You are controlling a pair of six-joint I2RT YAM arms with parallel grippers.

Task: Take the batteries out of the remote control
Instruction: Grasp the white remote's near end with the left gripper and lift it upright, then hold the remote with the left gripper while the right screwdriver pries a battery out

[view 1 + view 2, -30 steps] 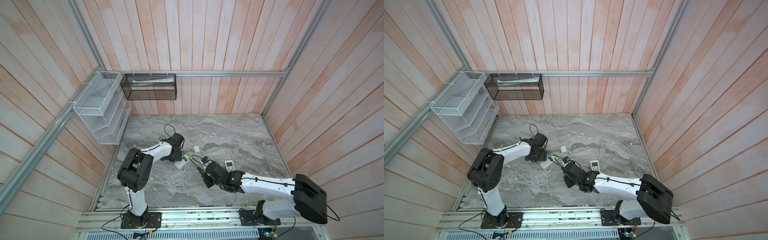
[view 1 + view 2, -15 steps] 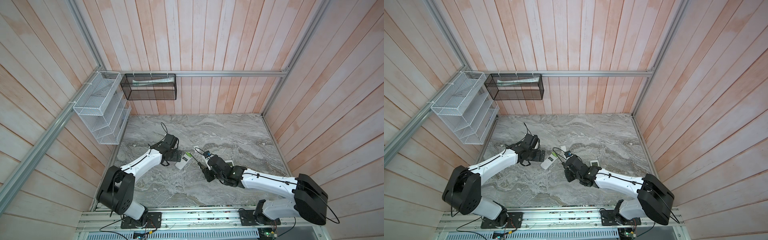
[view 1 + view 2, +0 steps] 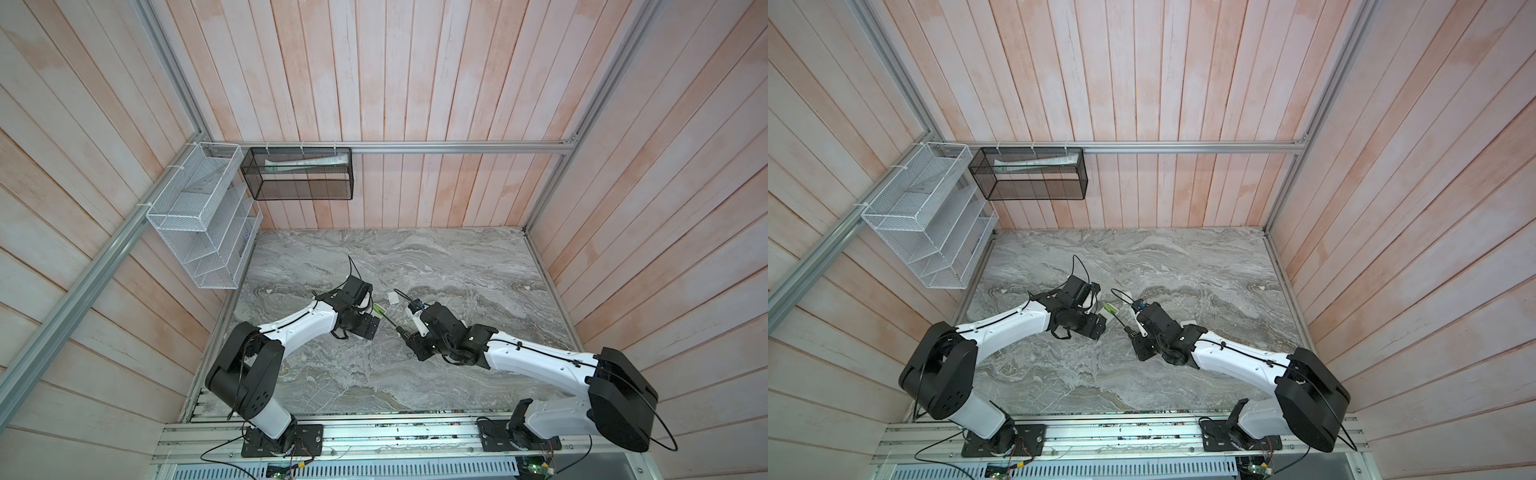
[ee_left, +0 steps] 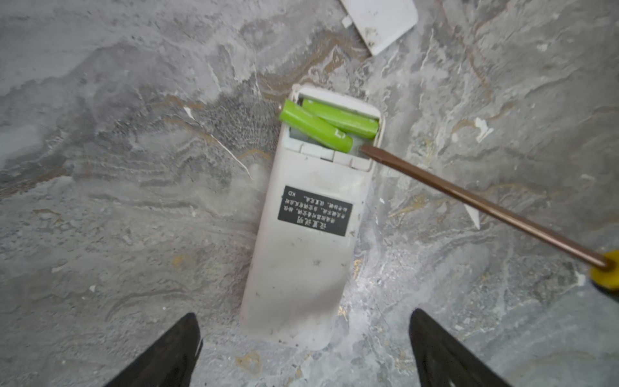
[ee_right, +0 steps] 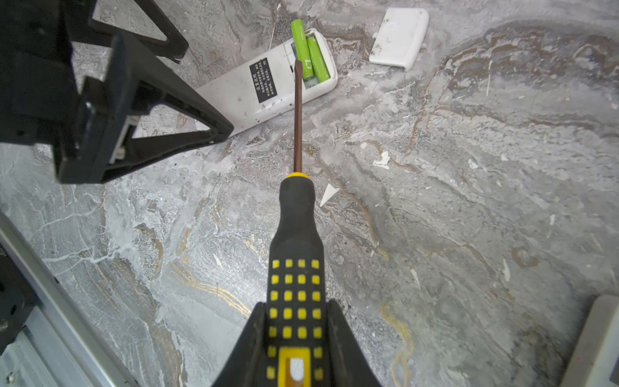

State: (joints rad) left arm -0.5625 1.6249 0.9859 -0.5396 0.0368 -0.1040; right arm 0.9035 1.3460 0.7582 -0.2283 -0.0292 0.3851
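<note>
— Where are the batteries (image 4: 316, 129) sitting?

— Both lime-green ones are lying in the open compartment at one end of the remote control (image 4: 301, 254). One is lying flat. The other is slanting beside it, one end poking out over the rim.

— And your tools?

— My right gripper (image 5: 296, 335) is clamping the black-and-yellow handle of the screwdriver (image 5: 296, 234). Its blade tip is sitting at the compartment's edge, just beside the slanted battery's end; I cannot tell if they are touching. My left gripper (image 4: 304, 316) is hovering spread wide and empty, a finger on each side of the remote's other end, clear of it.

— Anything else nearby?

— The white battery cover (image 5: 398, 37) is lying loose on the marble table (image 4: 100, 201), near the compartment end.
</note>
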